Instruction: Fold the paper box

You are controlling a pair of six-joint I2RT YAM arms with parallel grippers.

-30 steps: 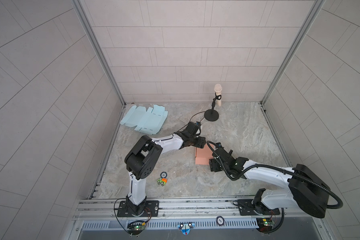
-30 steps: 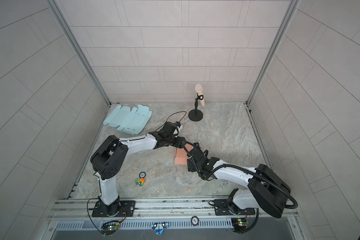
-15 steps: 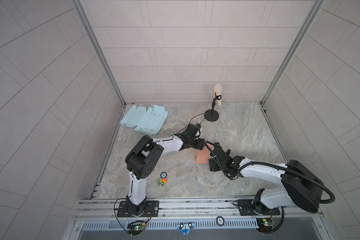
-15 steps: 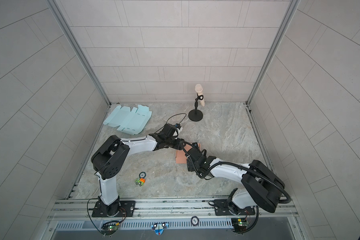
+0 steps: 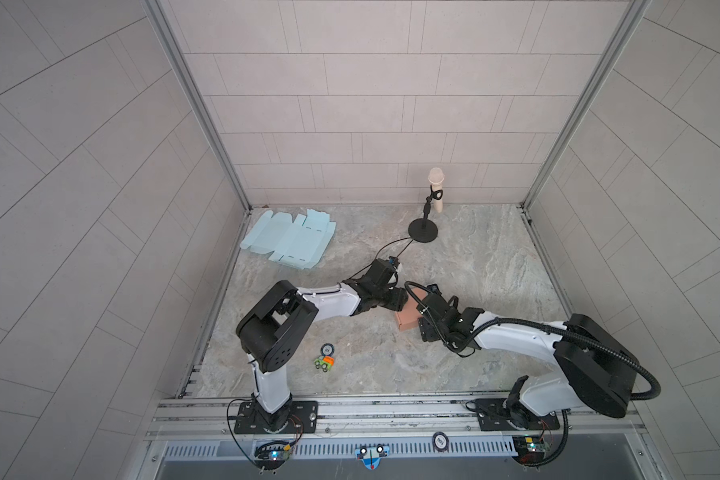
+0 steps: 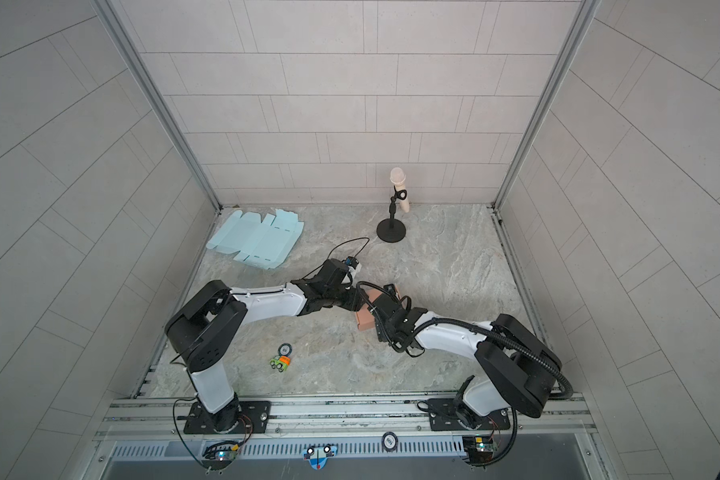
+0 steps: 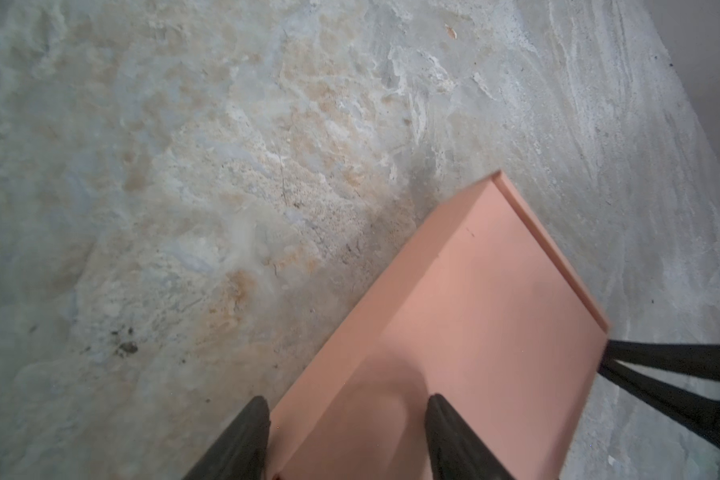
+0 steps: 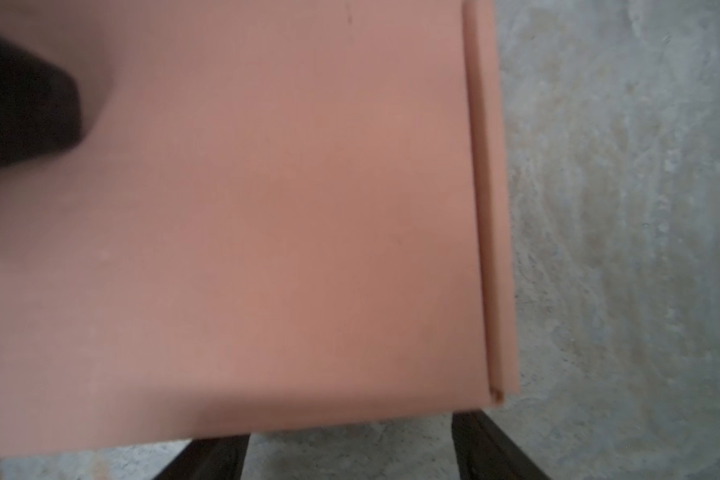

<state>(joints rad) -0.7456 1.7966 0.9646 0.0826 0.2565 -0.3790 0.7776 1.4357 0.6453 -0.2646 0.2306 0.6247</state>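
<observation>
Nearest my side of the tabletop (image 5: 474,270), a small toy car (image 5: 324,363) sits beside a round disc (image 5: 327,348), both well clear of the work.

Further in, the right pincer (image 8: 350,449) has its two fingers spread apart at the near edge of the salmon paper box (image 5: 408,318). Both fingers are low against the tabletop, and I see nothing between them. The box lies mid-tabletop between the two arms, lid side up and flat, with a narrow folded lip along one edge. It shows in both top views.

From the box's far left, the left pincer (image 7: 346,415) reaches over a corner. Its fingers are apart, one over the lid and the other just off the side wall. I can't tell whether either one presses on the card.

Beyond that, a stack of flat pale-blue box blanks (image 5: 289,241) lies near the back left corner. At the back, a microphone (image 5: 436,187) stands upright on a black round-based stand (image 5: 423,230).
</observation>
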